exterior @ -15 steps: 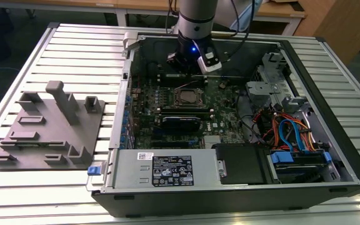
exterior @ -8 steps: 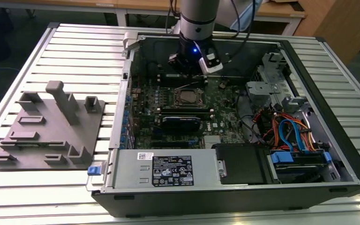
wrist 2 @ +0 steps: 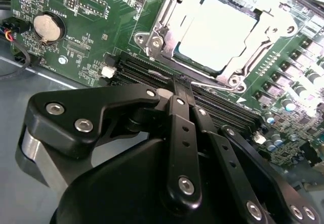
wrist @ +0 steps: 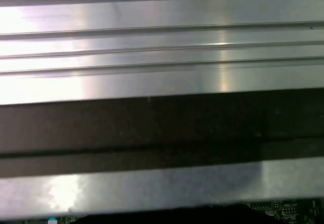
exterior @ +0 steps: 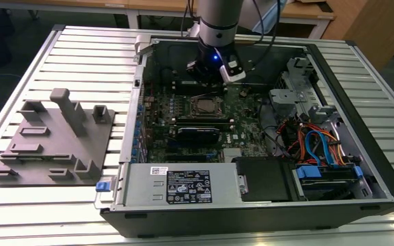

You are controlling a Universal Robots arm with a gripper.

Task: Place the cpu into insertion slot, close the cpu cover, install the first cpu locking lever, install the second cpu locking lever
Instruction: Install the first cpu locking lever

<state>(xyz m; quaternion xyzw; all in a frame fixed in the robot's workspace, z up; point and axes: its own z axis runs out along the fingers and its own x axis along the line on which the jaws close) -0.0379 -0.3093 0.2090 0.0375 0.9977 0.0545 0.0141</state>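
Note:
The cpu (wrist 2: 217, 29) lies flat in the insertion slot (exterior: 193, 106) on the green motherboard, its pale metal top showing through the cut-out of the cpu cover (wrist 2: 253, 54), which is down over it. A thin silver locking lever (wrist 2: 215, 86) runs along the socket's edge beside the black memory slots. In the second wrist view my gripper (wrist 2: 182, 88) is shut, its black fingertips resting at this lever, with nothing visibly between them. In the exterior view the gripper (exterior: 211, 77) hangs inside the case just behind the socket.
The open computer case (exterior: 361, 72) lies on a slatted metal table (wrist: 152, 77). Cables and drive bays (exterior: 320, 148) fill the exterior view's right, and a power supply (exterior: 183, 184) sits at the front. A grey fixture block (exterior: 53, 138) stands on the left.

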